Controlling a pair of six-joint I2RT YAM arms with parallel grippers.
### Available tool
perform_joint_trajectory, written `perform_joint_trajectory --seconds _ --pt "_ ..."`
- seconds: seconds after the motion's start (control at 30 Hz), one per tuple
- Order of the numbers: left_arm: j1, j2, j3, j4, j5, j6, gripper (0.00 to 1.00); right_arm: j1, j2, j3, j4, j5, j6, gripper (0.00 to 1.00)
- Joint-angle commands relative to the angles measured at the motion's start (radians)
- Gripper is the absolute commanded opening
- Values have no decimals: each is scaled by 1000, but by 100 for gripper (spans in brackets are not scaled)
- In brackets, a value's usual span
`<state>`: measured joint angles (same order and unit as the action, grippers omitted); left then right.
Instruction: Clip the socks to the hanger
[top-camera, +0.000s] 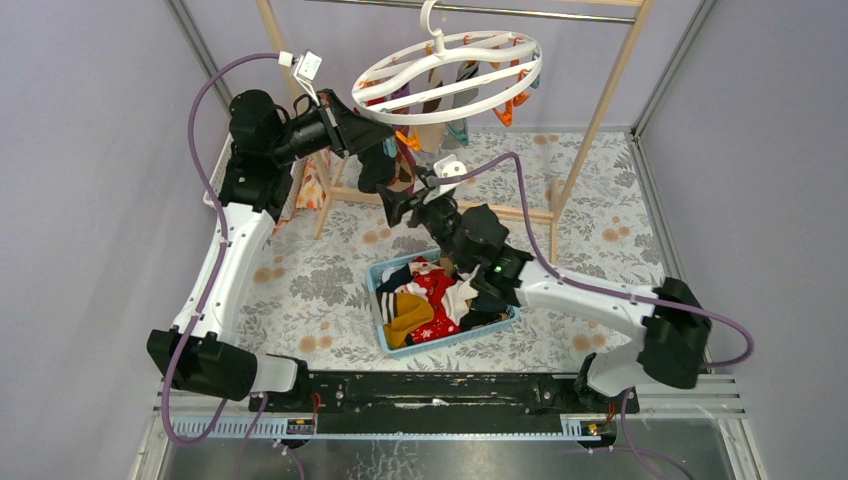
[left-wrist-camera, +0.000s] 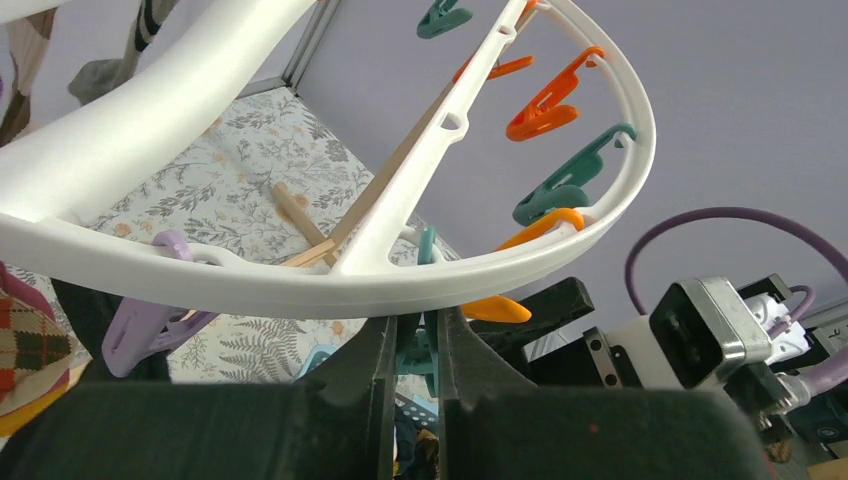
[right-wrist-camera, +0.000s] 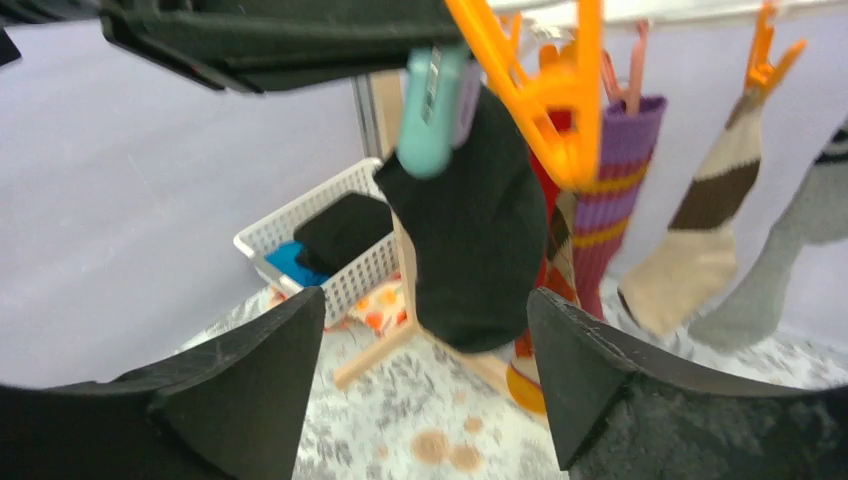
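Observation:
The white ring hanger (top-camera: 450, 65) hangs from the rail by its hook, with orange and teal clips and several socks under it. My left gripper (top-camera: 380, 142) is under its near-left rim, shut on a teal clip (left-wrist-camera: 420, 350). A purple clip near it holds a black sock (right-wrist-camera: 470, 230) by its top. My right gripper (right-wrist-camera: 423, 300) is open just below the black sock, not touching it. It sits below the left gripper in the top view (top-camera: 393, 205). More socks (top-camera: 430, 295), red, mustard and striped, lie in a blue basket (top-camera: 385, 310).
A purple striped sock (right-wrist-camera: 620, 170), a beige and brown sock (right-wrist-camera: 700, 250) and a grey sock (right-wrist-camera: 790, 260) hang clipped. The wooden rail frame (top-camera: 600, 110) stands behind. A white basket (right-wrist-camera: 330, 245) with dark clothes sits at the back left.

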<state>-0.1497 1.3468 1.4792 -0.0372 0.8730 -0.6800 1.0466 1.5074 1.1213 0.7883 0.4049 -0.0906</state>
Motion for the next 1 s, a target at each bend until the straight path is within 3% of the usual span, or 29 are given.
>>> perform_joint_trajectory --seconds 0.0,0.17,0.3,0.6,0.8,0.97 --pt "9 -21 -8 39 13 -1 5 7 -189 -70 -237 61 109 85" --pt "15 -15 5 12 31 6 5 7 -324 -232 -451 -34 246 88" --pt "19 -8 11 -10 38 11 5 5 -321 -277 -655 -156 285 85" --pt "19 -8 25 -43 50 26 5 -117 -217 -297 -762 -317 314 76" --pt "20 -4 28 -48 60 31 4 -124 -209 -292 -898 -270 376 71" --pt "20 -5 22 -49 74 31 4 -124 -309 -347 -901 -202 433 70"
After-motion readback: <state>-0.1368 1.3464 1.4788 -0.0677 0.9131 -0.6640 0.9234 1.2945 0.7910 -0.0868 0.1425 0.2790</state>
